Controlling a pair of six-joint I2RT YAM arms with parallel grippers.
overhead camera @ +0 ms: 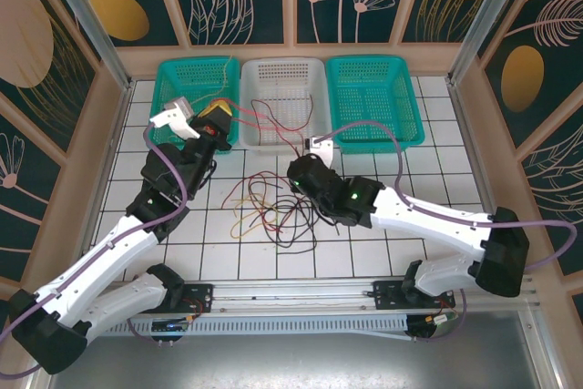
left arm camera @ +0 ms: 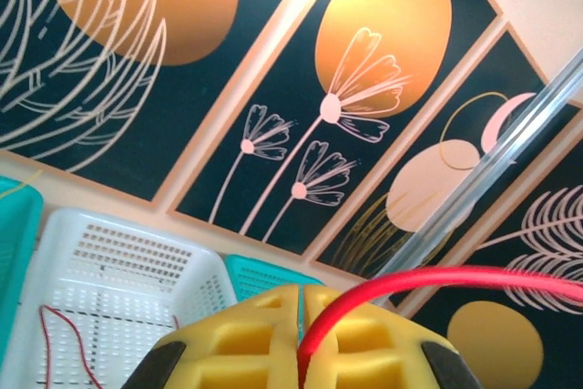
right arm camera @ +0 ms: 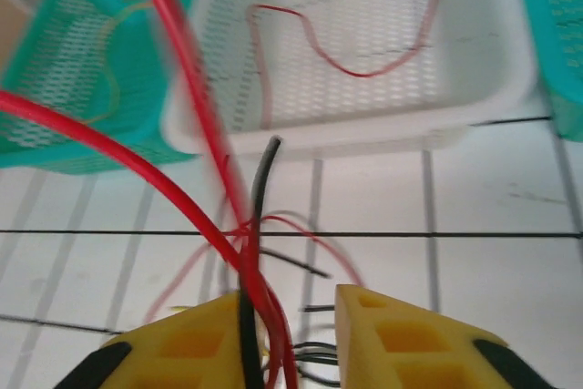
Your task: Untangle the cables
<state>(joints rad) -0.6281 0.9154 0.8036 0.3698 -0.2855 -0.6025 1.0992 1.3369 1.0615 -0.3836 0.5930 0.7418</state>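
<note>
left gripper (left arm camera: 299,302) clenched on red cable (left arm camera: 455,277); right gripper (right arm camera: 291,302) unclenched, jaws astride red cable and black cable (right arm camera: 258,216), both running away toward white basket (right arm camera: 346,134).

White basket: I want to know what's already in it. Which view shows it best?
Right wrist: it looks down into the white basket from close up, showing a red cable lying inside. Top external shows the basket whole but small; left wrist catches its corner with a bit of red cable.

Dark wall panels (overhead camera: 260,6) painted with gold discs and pale flowers (framed in peach trim) enclose a white tiled table (overhead camera: 446,134), evenly lit.
</note>
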